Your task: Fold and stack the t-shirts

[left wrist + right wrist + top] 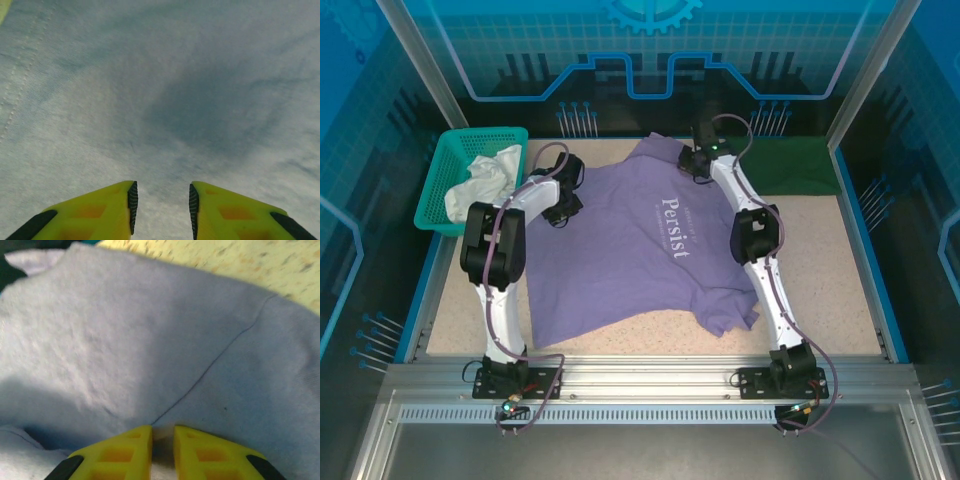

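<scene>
Lavender t-shirt: spread print-up on the table, laid out for folding.
Left gripper: jaws apart, low over the far hem corner.
Right gripper: part open over a cloth ridge beside the sleeve seam; I judge this is for lifting a fold.
Dark green t-shirt: far right, waiting.

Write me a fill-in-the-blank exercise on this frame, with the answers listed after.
The white print on the purple t-shirt reads ____.
The teal basket holds a crumpled cloth coloured ____.
The second t-shirt, far right on the table, is dark ____.
The left gripper has fingers coloured ____.
Missing words: Persist; white; green; yellow.
</scene>
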Controlling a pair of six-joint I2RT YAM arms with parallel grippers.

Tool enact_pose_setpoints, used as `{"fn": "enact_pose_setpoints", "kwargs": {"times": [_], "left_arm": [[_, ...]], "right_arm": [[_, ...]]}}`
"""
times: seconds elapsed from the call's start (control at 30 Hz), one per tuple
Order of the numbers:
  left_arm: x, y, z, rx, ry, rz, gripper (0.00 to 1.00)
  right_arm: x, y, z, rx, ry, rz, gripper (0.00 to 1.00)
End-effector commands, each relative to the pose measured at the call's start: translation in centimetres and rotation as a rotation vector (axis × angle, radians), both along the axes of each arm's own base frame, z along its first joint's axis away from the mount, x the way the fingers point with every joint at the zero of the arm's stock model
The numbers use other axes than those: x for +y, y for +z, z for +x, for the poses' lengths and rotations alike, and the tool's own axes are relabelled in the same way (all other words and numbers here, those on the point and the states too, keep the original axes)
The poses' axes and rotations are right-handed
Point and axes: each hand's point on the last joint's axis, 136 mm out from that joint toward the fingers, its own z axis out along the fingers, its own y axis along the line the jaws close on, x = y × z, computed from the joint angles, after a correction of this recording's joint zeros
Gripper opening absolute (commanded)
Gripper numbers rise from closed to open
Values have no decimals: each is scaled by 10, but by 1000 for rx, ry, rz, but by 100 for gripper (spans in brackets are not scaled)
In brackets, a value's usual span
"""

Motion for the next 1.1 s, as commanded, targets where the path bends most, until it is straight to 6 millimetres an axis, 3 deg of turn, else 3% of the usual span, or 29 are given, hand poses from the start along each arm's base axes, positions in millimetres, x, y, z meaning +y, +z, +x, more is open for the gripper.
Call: {"fn": "enact_pose_setpoints", "kwargs": {"times": [0.0, 0.2, 0.3, 0.4, 0.47, 0.6, 0.7, 0.8, 0.87, 0.9, 1.07], "left_arm": [[19, -8, -1, 22, 44, 69, 37], [24, -1, 19, 29, 32, 108, 37], [26, 7, 31, 18, 15, 127, 38], [26, 24, 48, 3, -9, 134, 39], [21, 46, 60, -35, -35, 114, 41], [-5, 118, 75, -185, -120, 50, 55], [-27, 169, 64, -274, -177, 21, 69], [-47, 190, 30, -305, -192, -56, 72], [-57, 188, 0, -301, -192, -121, 73], [-60, 182, -19, -286, -186, -153, 74], [-61, 143, -117, -160, -218, -209, 75]], "right_arm": [[-47, -52, -14, 162, -141, 35, 22], [-62, -47, -13, 175, -186, 79, 32], [-56, -33, -9, 149, -166, 124, 40], [-30, 1, 0, 79, -72, 218, 49], [-11, 34, 2, 20, 7, 253, 54], [10, 105, -16, -48, 110, 235, 58], [5, 141, -47, -40, 127, 187, 60], [-19, 164, -98, -26, 88, 106, 62], [-32, 164, -139, 1, 69, 80, 66], [-38, 147, -166, 57, 63, 70, 68], [-58, 114, -294, 229, 73, 45, 68]]}}
